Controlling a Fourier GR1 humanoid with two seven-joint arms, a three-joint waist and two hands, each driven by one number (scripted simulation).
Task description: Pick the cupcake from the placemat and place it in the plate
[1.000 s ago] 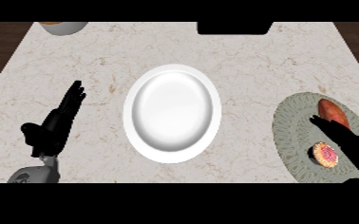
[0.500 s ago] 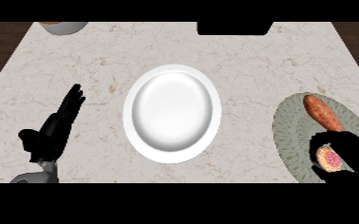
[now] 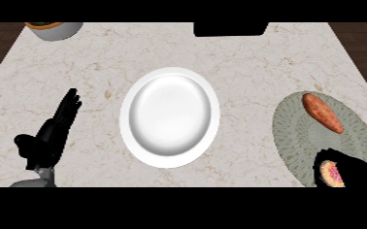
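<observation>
Partly hidden cupcake (image 3: 332,173), right robot hand (image 3: 353,167) cropped

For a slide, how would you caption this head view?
Right hand curls round the cupcake on the placemat, white plate waiting mid-counter.

A sweet potato (image 3: 322,112), grey bowl (image 3: 54,30) and black box (image 3: 231,28).

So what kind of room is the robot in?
Probably a kitchen. There's a marbled stone counter, a white plate in the middle, and a placemat with a sweet potato on it. A bowl sits at the far left corner.
</observation>
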